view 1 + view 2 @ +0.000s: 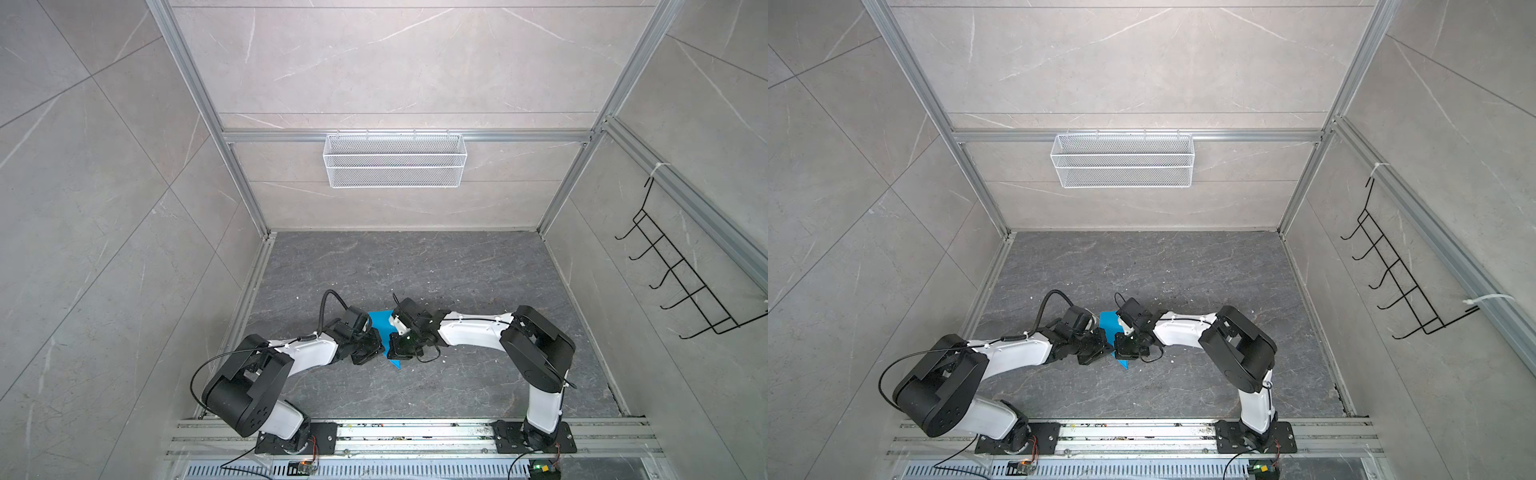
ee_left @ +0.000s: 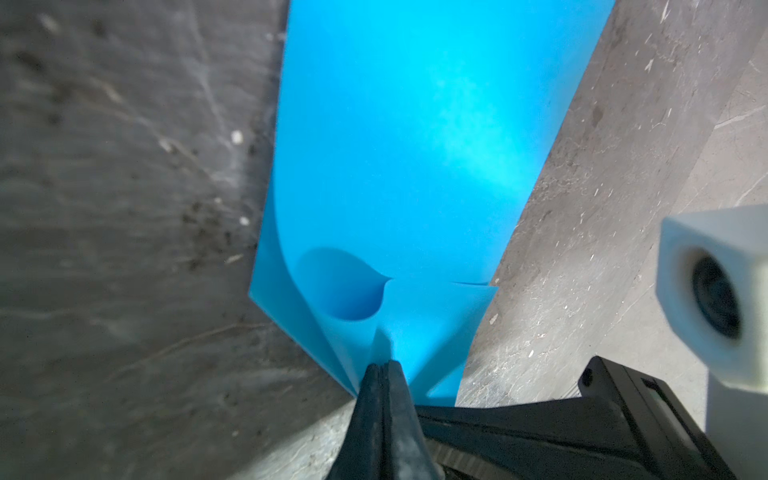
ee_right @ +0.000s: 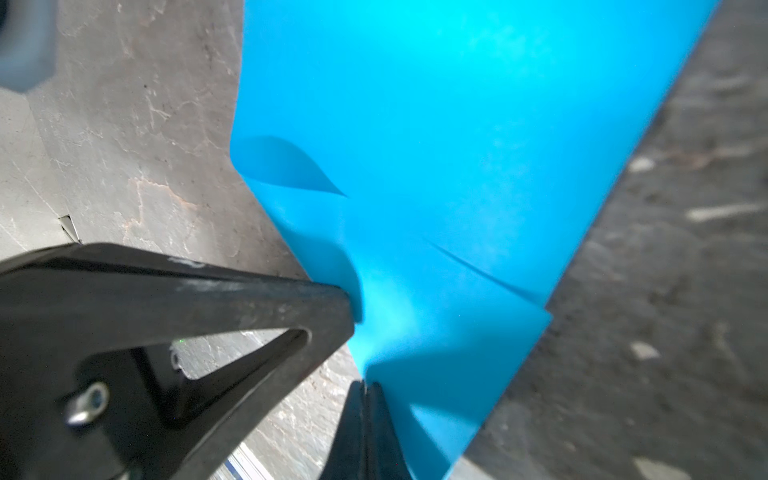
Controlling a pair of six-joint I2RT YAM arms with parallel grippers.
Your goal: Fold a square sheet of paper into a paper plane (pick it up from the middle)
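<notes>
The square sheet of paper (image 1: 380,326) is bright blue and folded into layers that taper to a point near the front, a paper-plane-like dart. It is held between both grippers in both top views (image 1: 1109,322). My left gripper (image 2: 384,365) is shut on a folded edge of the paper (image 2: 395,145), where loose layers curl open. My right gripper (image 3: 365,384) is shut on the same edge of the paper. The left gripper's black finger (image 3: 249,299) touches the paper in the right wrist view. In a top view the two grippers (image 1: 376,347) (image 1: 392,353) almost meet.
A white wire basket (image 1: 395,160) hangs on the back wall. A black hook rack (image 1: 685,274) hangs on the right wall. The arms' metal rail (image 1: 415,432) runs along the front. The dark stone table (image 1: 415,270) carries small white crumbs.
</notes>
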